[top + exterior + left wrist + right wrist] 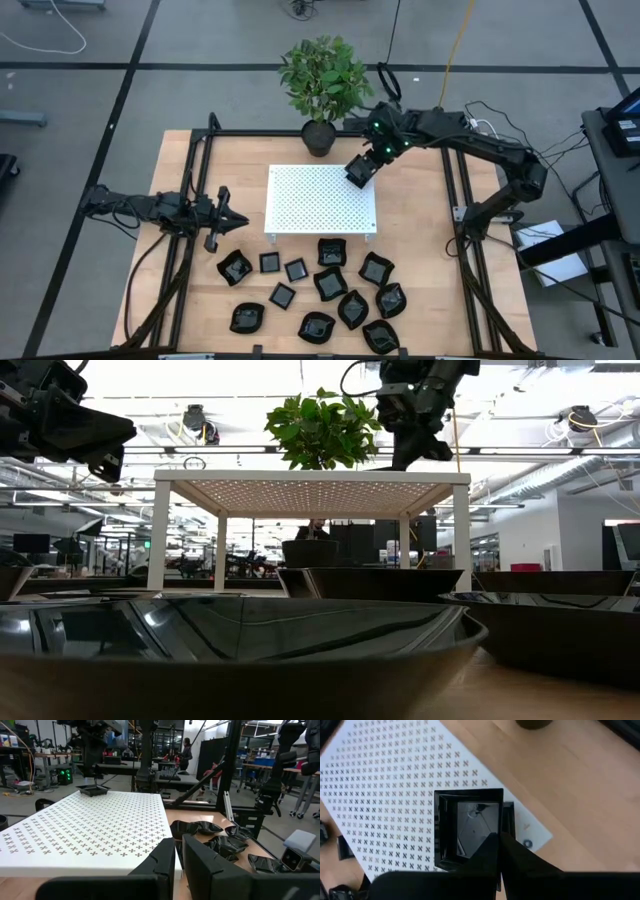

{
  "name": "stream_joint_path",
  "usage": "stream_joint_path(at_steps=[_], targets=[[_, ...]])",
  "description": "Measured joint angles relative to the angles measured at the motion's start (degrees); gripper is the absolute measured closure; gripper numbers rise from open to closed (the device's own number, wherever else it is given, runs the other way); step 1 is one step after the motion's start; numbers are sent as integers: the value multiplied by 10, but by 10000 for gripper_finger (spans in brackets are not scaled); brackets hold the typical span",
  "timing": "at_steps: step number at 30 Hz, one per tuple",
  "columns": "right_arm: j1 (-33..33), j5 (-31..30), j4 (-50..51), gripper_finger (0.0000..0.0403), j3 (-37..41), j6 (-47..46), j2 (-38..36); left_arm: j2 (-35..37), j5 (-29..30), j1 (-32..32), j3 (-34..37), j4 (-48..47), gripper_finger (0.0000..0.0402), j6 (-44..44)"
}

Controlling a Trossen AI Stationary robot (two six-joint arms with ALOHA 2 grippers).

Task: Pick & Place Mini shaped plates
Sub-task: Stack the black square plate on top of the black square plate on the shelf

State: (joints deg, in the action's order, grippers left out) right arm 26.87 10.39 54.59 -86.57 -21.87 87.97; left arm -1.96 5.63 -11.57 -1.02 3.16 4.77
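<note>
Right end effector (361, 170): clamped on a glossy black square mini plate (470, 827) at the white perforated platform's (310, 205) far right corner.
Left end effector (228, 217): nearly closed, empty.
Remaining: loose black plates (330, 285) along the bench's (420, 250) near edge.

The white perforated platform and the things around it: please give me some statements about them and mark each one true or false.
1. The right pincer is shut on a square plate at the white platform's far right corner. True.
2. The left pincer holds a leaf-shaped plate. False: it is shut on nothing, beside the platform's left edge.
3. Most black plates lie on the wooden table in front of the platform. True.
4. The potted plant stands on the platform. False: it stands on the table behind it.
5. Several plates are already spread over the platform. False: only the held one is there.
</note>
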Motion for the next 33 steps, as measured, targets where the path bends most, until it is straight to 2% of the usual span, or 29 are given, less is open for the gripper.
stream_joint_path(at_steps=[7,33], targets=[[0,-1,-10,403,27,-1,0,0,0,0,0,0,364,0],[-7,-15,-14,403,28,14,0,0,0,0,0,0,364,0]])
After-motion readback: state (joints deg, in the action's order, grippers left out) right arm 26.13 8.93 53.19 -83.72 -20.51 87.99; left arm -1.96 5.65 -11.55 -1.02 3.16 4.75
